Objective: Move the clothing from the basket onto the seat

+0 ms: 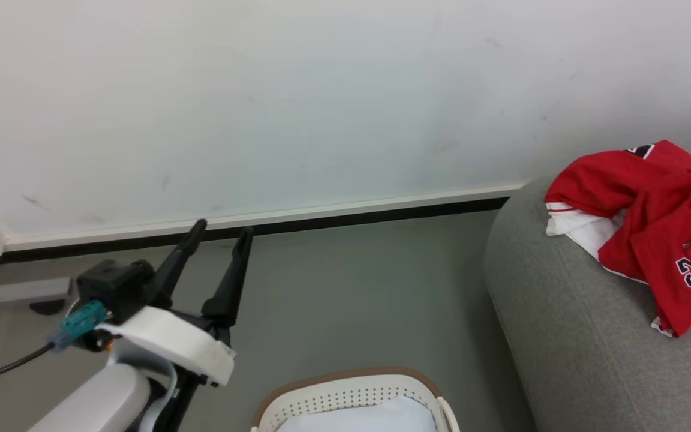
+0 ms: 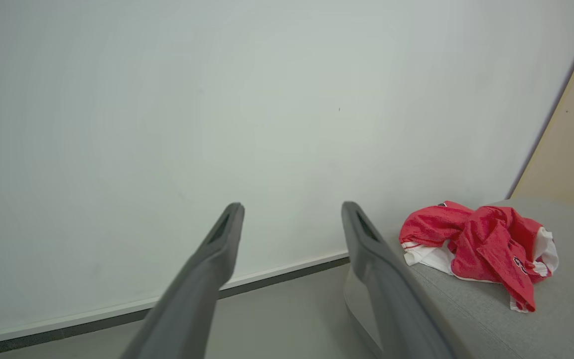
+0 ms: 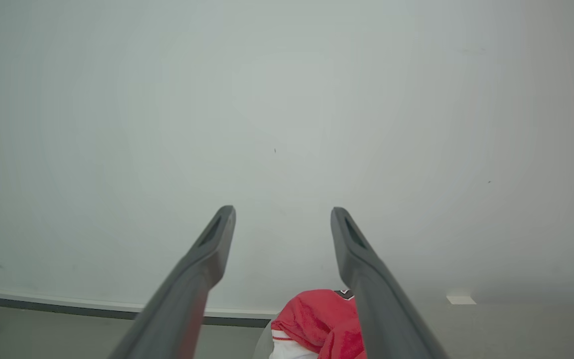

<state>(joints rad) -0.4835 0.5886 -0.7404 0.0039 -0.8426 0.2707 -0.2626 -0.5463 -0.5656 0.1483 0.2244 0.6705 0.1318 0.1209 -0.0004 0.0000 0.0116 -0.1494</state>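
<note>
**Item:** soft bright-red fabric clothing with white trim point(image 1: 651, 198). One crumpled heap; cannot tell whether it is one garment or several.
**Location:** on the large light-grey woven upholstered seat point(image 1: 561, 312), near its rounded edge and well apart from the basket.
**Handling (judged):** light, limp and not fragile, but apt to drape and trail. Best pinched at a raised fold on top.
**Rounded white perforated plastic basket with brown rim point(image 1: 351, 396):** one, with something pale and unidentified inside.
**Left claw point(image 1: 223, 228), right claw point(image 3: 283, 212):** two, both spread wide and gripping nothing.

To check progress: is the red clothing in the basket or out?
Out: the clothing lies crumpled on the grey seat, away from the basket.
</note>
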